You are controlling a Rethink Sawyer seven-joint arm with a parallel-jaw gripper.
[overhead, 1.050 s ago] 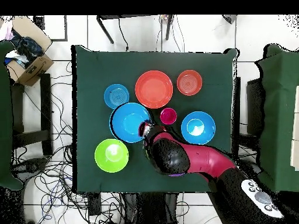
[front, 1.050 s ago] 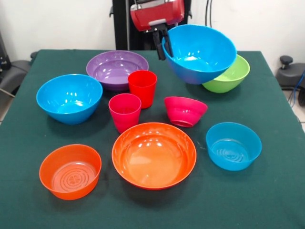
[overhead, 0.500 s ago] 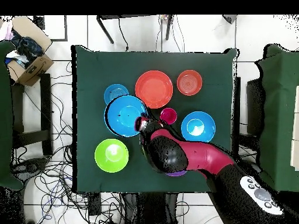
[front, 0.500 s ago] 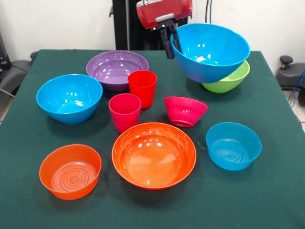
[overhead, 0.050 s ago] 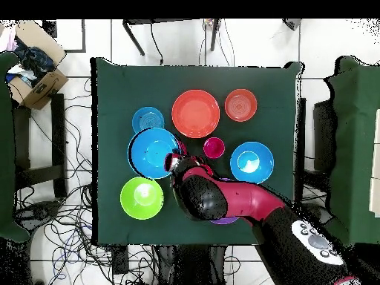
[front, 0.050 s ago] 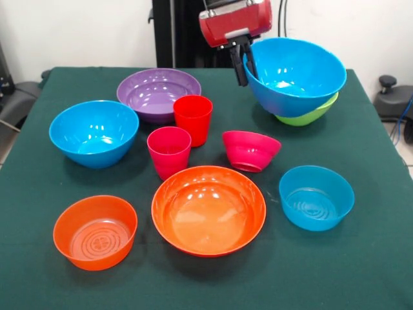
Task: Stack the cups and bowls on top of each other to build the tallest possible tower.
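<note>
Your carried blue bowl (front, 0.050 s ago: 297,74) hangs in the air, tipped a little, with the gripper (front, 0.050 s ago: 244,63) pinching its rim on the side facing the purple bowl (front, 0.050 s ago: 158,92); one finger sits inside the wall and one outside. The relation your next move turns on is this: the lime green bowl (front, 0.050 s ago: 314,115) lies directly behind and just under the carried bowl in the front view, only its lower rim peeking out. In the overhead view the two are still offset, the green bowl (overhead, 0.050 s ago: 142,197) lying toward the robot's base from the blue one (overhead, 0.050 s ago: 154,152), their rims just beside each other. A round bowl has no long axis to square up, so judge only the centring and the tilt before you lower it.

Count around that green bowl: eight bowls in all. Two large blue (one held, one resting (front, 0.050 s ago: 93,132)), one large orange (front, 0.050 s ago: 208,209), one purple, one lime green, one small magenta (front, 0.050 s ago: 251,150), one small orange (front, 0.050 s ago: 95,231), one light blue (front, 0.050 s ago: 316,197). Two cups, red (front, 0.050 s ago: 193,119) and pink (front, 0.050 s ago: 169,151), stand touching between the purple and large orange bowls. Nothing is stacked yet.
</note>
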